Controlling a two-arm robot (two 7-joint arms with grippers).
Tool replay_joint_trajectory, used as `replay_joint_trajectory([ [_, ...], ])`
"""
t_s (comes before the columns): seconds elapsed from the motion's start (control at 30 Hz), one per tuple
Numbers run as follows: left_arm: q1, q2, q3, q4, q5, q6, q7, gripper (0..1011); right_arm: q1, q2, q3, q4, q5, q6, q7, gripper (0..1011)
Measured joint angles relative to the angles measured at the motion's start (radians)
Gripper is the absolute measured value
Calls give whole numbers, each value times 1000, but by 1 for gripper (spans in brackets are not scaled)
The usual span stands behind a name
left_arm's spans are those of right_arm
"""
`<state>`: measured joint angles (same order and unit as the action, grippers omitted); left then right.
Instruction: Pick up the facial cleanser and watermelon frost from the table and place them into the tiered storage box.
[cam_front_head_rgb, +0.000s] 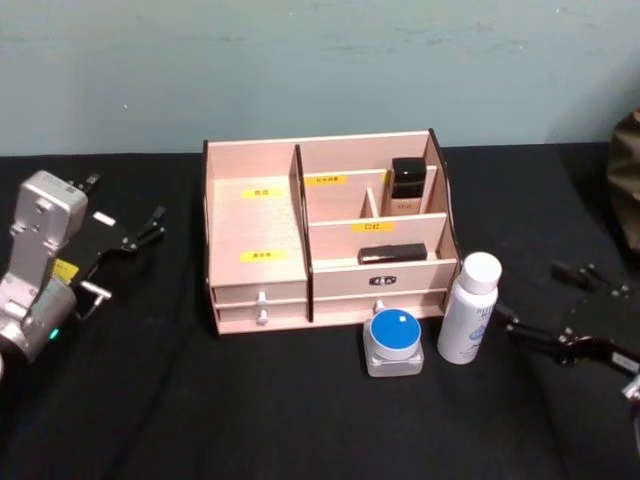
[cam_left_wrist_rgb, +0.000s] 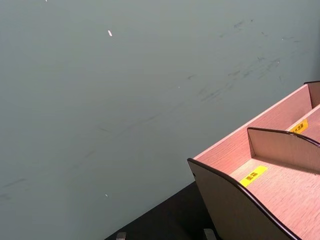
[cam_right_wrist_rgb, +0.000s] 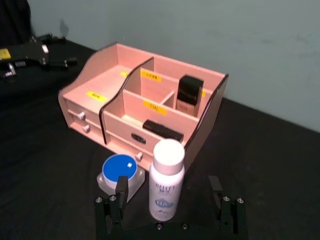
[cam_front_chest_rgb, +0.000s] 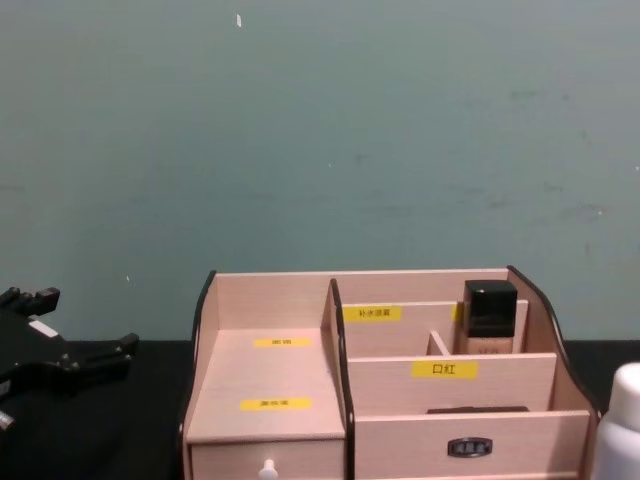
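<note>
– Tool status, starting from the left?
– Left tool (cam_front_head_rgb: 122, 212): over the black cloth-covered desk (cam_front_head_rgb: 150, 400), well left of the box. Its fingers are spread and it holds nothing.
– Receiving unit?
– Pale-wood tiered storage box (cam_front_head_rgb: 230, 225), at desk centre. It has flat smooth panels, dark-edged curved sides, stepped compartments with yellow labels and three front drawers with small pale knobs. The wide left compartment is bare. A black-capped rectangular bottle (cam_front_head_rgb: 407, 185) stands at rear right, and a flat black case (cam_front_head_rgb: 392, 253) lies in the tier in front of it.
– Items to load?
– Both stand on the desk by the box's front right corner. The low squarish pale jar with a round blue lid (cam_front_head_rgb: 393, 340) sits just in front of the drawers and looks rigid, squat and stable. To its right is an upright white cylindrical plastic bottle with a rounded white cap and blue print (cam_front_head_rgb: 470, 310). It is smooth and tall, so it is likely to tip if nudged. The labels cannot be read; the bottle is probably the cleanser.
– Right tool?
– Right tool (cam_front_head_rgb: 540, 298): low over the desk, near the bottle's right side and not touching it. The fingers are wide apart and empty, with the gap lined up on the bottle.
– Step in hand?
– Approach for the first pick; neither item is in the box yet. The next move calls for advancing until the fingers straddle the bottle at mid-height. Then close squarely and lift clear of the jar.
</note>
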<state>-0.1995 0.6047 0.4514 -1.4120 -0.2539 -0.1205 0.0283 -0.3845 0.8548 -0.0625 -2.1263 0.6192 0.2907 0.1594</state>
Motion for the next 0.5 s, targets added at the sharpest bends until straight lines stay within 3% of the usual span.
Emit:
replay_joint_trajectory([
  [0.2,0,0,0,0,0,0,0,1001,49,-32,-53,48,-28,29,6,1000],
  [0.5,0,0,0,0,0,0,0,1001,104,-78,-96,105,-54,49,28,1000],
])
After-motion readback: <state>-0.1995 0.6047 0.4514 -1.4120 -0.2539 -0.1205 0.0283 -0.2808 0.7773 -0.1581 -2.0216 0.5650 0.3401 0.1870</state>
